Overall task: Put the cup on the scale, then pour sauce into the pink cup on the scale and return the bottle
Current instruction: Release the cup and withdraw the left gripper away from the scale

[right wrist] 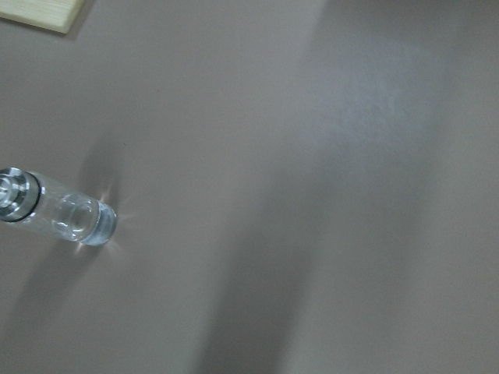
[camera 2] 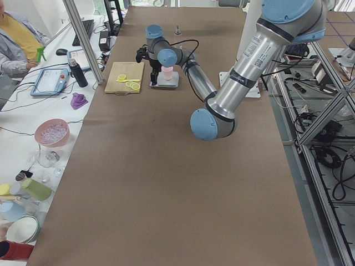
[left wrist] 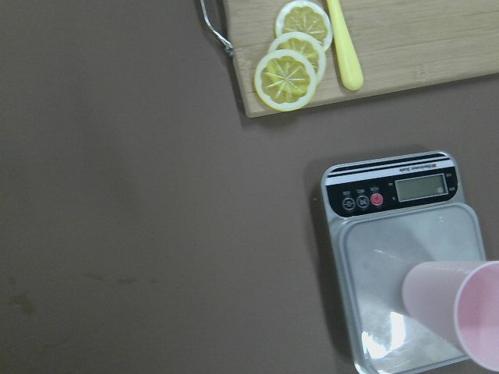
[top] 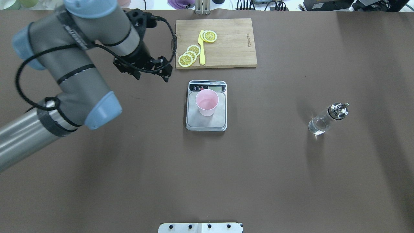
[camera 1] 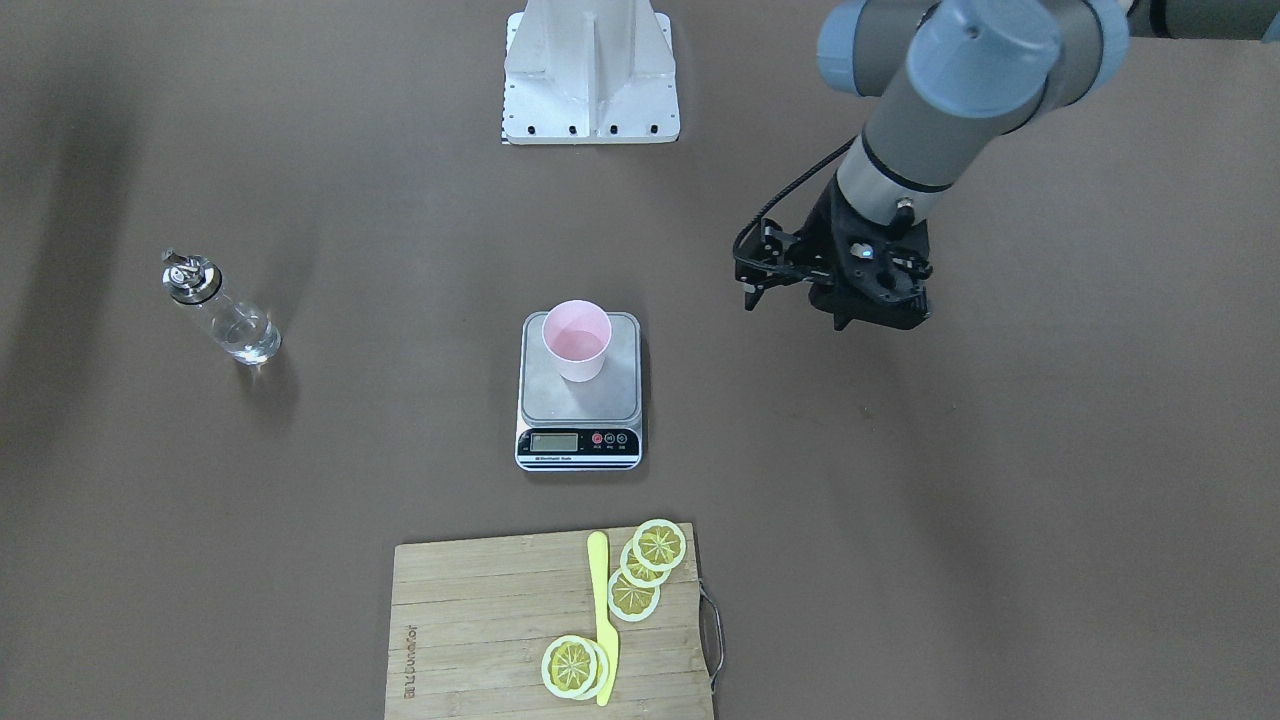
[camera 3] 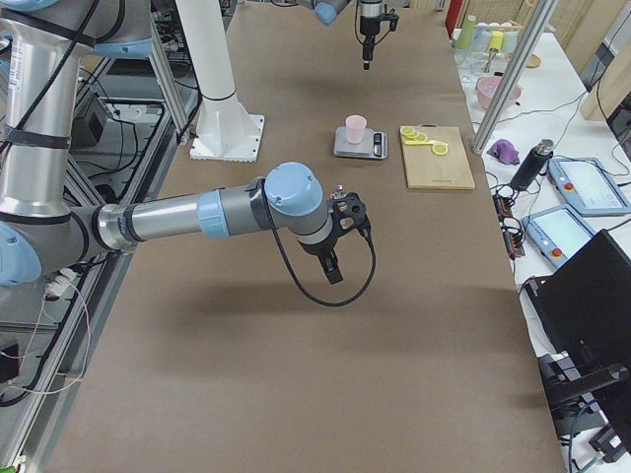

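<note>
The pale pink cup [camera 1: 577, 338] stands upright on the silver scale [camera 1: 600, 402] at the table's middle; both also show in the overhead view, cup [top: 207, 102] on scale [top: 194, 121], and in the left wrist view, cup [left wrist: 460, 312]. My left gripper [top: 152, 77] is open and empty, raised to the left of the scale near the cutting board's corner. The clear glass bottle [top: 325, 121] with its metal spout stands alone on the right side of the table, and in the right wrist view [right wrist: 70, 218]. My right gripper [camera 3: 330, 264] shows only in the exterior right view; I cannot tell whether it is open or closed.
A bamboo cutting board [top: 233, 42] with lemon slices [top: 189, 55] and a yellow knife [top: 202, 48] lies beyond the scale. The robot's white base plate [top: 200, 227] is at the near table edge. Brown table lies between the scale and the bottle.
</note>
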Controlling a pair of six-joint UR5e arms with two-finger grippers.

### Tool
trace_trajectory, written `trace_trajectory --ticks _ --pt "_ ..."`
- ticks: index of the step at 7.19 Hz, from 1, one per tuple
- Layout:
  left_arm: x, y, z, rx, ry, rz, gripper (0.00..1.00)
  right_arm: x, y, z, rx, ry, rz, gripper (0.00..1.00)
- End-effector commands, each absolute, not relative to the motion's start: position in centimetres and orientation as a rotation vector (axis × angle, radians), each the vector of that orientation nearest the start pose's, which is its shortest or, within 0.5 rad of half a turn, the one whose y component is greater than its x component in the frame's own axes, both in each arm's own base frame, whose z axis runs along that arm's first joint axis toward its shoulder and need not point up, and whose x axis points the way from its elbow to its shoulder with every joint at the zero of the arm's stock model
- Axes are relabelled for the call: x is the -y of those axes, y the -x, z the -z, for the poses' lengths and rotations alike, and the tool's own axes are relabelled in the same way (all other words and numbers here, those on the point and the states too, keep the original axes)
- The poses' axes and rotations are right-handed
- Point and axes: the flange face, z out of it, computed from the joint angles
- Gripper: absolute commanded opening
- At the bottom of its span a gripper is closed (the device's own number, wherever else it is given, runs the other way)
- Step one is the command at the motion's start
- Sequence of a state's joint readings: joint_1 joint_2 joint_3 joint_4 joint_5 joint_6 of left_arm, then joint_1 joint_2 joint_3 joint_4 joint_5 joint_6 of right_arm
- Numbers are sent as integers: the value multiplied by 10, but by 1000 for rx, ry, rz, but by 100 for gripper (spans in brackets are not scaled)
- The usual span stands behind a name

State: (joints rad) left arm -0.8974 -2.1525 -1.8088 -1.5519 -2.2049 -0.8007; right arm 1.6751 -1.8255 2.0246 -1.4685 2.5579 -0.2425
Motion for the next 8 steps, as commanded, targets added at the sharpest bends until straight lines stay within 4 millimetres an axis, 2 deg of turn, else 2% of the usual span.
trace_trajectory --ticks 1,2,3,4,5,6,8 --pt "542 -278 -264 -938 -184 -172 97 349 -85 -538 897 -670 390 100" --pt "545 -274 -268 -931 -185 -172 97 349 -81 -576 961 -679 411 100" --pt "544 -273 -270 -921 -169 -163 97 349 -72 -605 1183 -597 389 99" --pt "544 -273 -270 -915 -162 -160 97 369 -64 -585 1262 -520 313 67" --pt "545 -272 -271 -914 -162 -158 97 417 -35 -546 1217 -576 433 61" --pt "546 -270 -272 -911 -162 -152 97 437 -9 -525 1133 -662 530 61" --pt "549 -263 -282 -902 -156 -137 97 424 24 -531 1091 -738 642 46"
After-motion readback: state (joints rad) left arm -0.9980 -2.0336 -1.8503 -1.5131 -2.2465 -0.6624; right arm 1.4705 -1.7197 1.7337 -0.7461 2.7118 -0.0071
